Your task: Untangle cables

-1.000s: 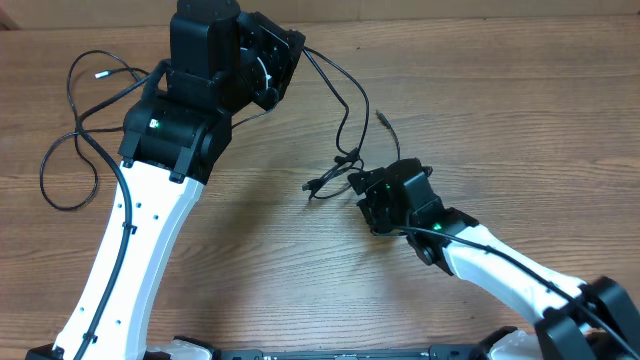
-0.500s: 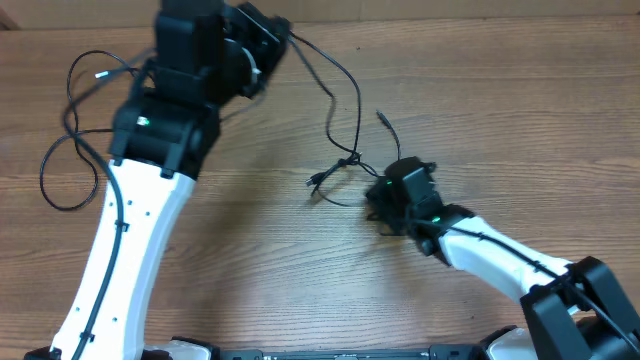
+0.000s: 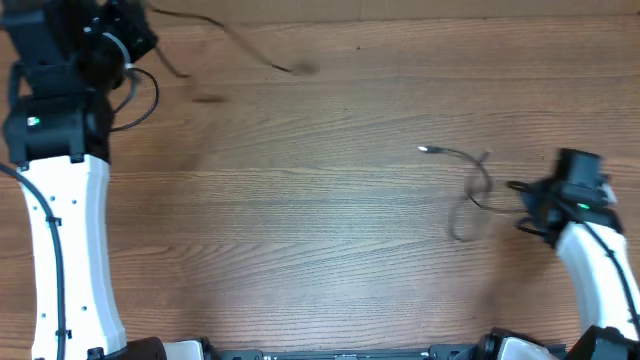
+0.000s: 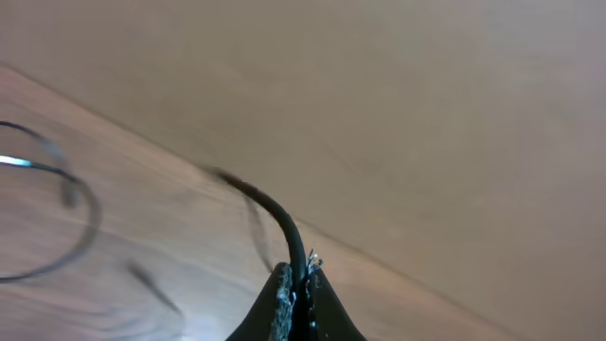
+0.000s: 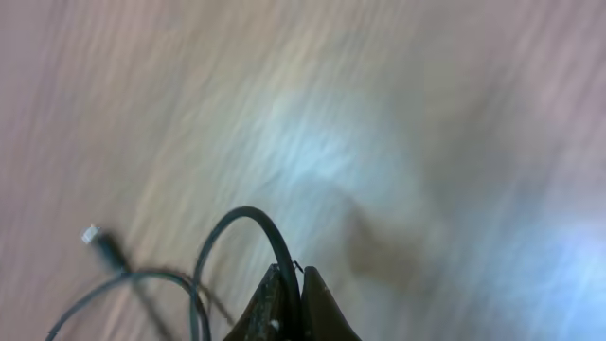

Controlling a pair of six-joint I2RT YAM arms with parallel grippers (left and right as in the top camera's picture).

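My left gripper (image 4: 295, 277) is at the far left back of the table (image 3: 320, 250), shut on a thin black cable (image 4: 270, 213). That cable (image 3: 235, 38) trails blurred to the right from the gripper. A second cable (image 3: 150, 95) loops beside the left arm, and its silver tip (image 4: 14, 161) shows in the left wrist view. At the far right, my right gripper (image 5: 290, 277) is shut on another black cable (image 5: 241, 220). This cable (image 3: 478, 188) lies in loose loops left of the gripper (image 3: 522, 208), ending in a silver-tipped plug (image 3: 424, 150).
The wooden table runs wide between the two arms. The left arm's white link (image 3: 70, 250) stands along the left edge and the right arm's white link (image 3: 600, 270) along the right edge.
Both arms swung apart, the left to the far left and the right to the far right. The right gripper shut on a cable. The knot in the middle came apart into separate cables.
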